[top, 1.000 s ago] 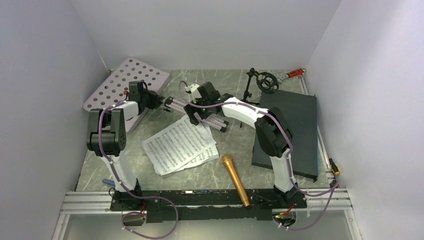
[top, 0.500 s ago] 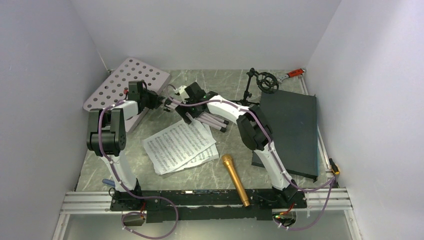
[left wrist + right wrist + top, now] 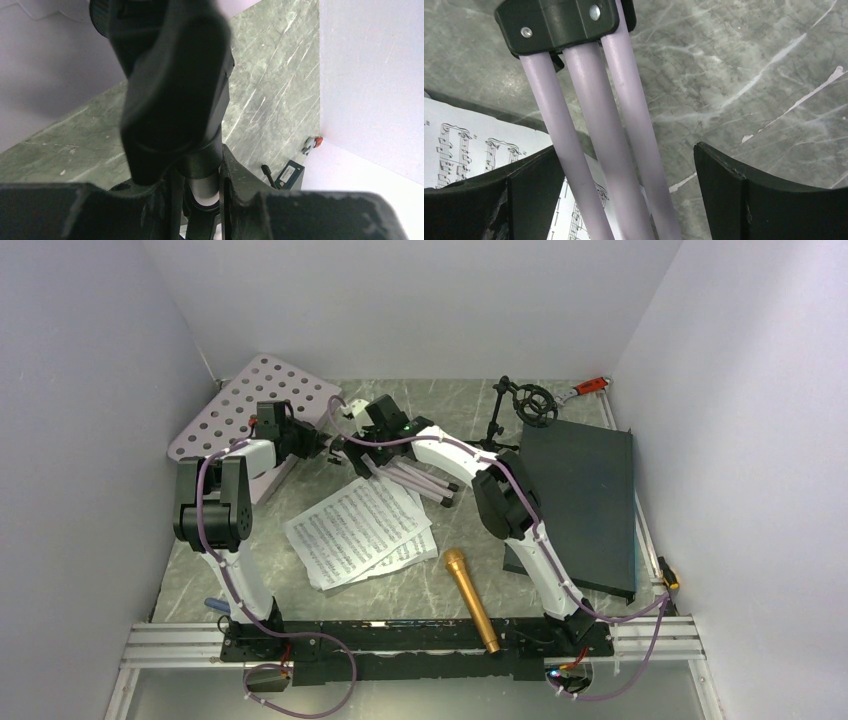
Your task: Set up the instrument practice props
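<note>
We see both arms at work on the lilac music stand, which lies on its side on the marbled table. The left gripper is clenched on the stand's post, and its wrist view shows a pale tube pinched between the fingers. The right gripper is released. Its jaws are spread wide on either side of the three folded legs, which run between them; we cannot tell whether either jaw touches a leg. The two grippers sit just beside each other along the post. The music sheets lie fanned on the table on the near side of the right gripper, partly under the legs. The gold microphone rests nearer the arm bases, well apart from either gripper. The black mic stand stands upright to the right gripper's right, at the far corner of a dark slab. We judge the step in hand to be erecting the stand, with nothing yet set in place. The next move likely calls for the right gripper to close on all three folded legs together while the left gripper holds the post firm. Only then can the stand be tipped upright.
</note>
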Robot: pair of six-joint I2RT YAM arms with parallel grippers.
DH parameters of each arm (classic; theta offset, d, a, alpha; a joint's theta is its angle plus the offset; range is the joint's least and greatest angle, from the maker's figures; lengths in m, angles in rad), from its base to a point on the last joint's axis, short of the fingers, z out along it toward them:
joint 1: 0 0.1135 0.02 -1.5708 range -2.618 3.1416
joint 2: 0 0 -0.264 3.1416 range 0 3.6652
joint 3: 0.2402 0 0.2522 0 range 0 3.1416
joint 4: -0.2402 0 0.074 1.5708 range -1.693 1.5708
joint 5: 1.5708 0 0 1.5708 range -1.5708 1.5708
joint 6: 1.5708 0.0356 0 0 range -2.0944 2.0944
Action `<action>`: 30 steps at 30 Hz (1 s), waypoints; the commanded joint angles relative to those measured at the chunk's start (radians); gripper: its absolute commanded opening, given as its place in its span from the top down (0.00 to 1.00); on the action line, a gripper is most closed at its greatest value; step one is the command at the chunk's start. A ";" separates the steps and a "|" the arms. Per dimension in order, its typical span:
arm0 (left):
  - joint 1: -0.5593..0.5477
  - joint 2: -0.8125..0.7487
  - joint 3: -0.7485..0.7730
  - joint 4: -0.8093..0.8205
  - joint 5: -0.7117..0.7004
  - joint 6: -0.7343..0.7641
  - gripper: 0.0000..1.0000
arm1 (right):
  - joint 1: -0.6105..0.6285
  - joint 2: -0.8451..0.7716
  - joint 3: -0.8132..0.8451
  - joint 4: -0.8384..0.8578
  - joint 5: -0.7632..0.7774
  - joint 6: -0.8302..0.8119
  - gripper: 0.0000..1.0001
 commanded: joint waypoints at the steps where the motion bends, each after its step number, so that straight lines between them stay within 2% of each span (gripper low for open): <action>1: -0.006 -0.035 0.041 0.102 0.084 0.105 0.97 | -0.003 -0.005 0.020 0.069 -0.033 0.030 0.03; 11: -0.005 -0.060 0.070 0.099 0.120 0.108 0.97 | -0.003 0.064 0.087 0.038 0.035 -0.006 0.16; 17: -0.005 -0.084 0.082 0.086 0.129 0.114 0.97 | -0.003 0.061 0.091 0.039 0.043 -0.016 0.44; 21: -0.038 -0.097 0.089 0.081 0.139 0.116 0.98 | -0.003 0.039 0.075 0.060 0.044 -0.005 0.76; 25: -0.047 -0.125 0.100 0.054 0.132 0.138 0.97 | -0.004 0.018 0.068 0.068 0.071 0.000 0.99; 30: -0.063 -0.175 0.132 0.006 0.106 0.192 0.97 | -0.005 -0.005 0.062 0.070 0.110 0.003 1.00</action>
